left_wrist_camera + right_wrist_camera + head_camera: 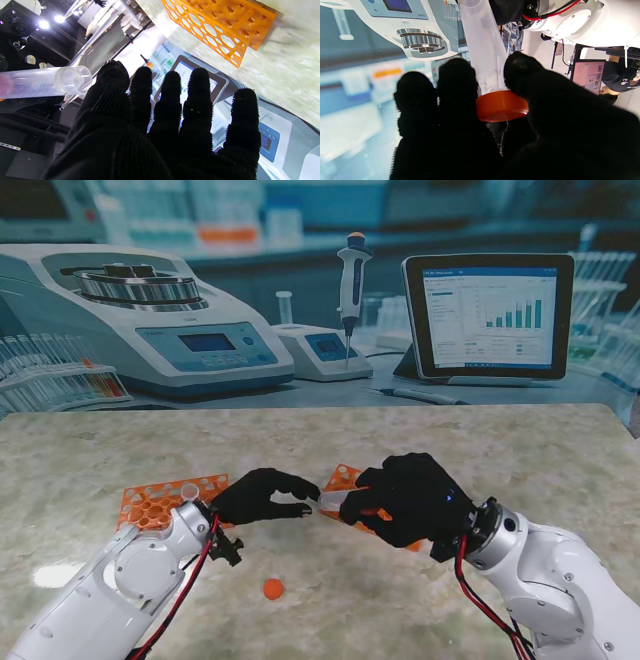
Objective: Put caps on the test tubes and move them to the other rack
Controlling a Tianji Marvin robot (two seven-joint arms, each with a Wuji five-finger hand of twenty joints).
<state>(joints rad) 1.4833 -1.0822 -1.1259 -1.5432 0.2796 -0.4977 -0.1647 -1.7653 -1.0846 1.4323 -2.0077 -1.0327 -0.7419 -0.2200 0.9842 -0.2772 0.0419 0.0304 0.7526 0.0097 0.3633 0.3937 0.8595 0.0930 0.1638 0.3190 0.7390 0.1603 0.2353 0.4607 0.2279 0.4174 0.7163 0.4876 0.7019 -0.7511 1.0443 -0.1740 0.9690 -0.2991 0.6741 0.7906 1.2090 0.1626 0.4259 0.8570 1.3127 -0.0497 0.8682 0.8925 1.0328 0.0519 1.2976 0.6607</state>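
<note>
Left robot hand (pixel 262 496) hangs with its black-gloved fingers (pixel 171 95) spread and holding nothing, its fingertips just beside the round closed end of the test tube (pixel 333 498). Left of that tube an orange rack (pixel 168 501) of honeycomb holes lies on the mottled stone counter (pixel 90 470), and nearer to me than the tube a loose orange cap (pixel 273 588) rests on the same surface. At the tube itself, the right robot hand (pixel 410 498) is clasped round the capped end, thumb on one side and fingers on the other, keeping it roughly level above the second orange rack (pixel 342 477). The tube looks like thin clear plastic: light, stiff and smooth, so probably slippery against cloth and liable to crack under a hard squeeze. Its orange screw cap (pixel 502 106) is a squat, opaque disc, the surest place to grip; I would take the barel just next to it.
</note>
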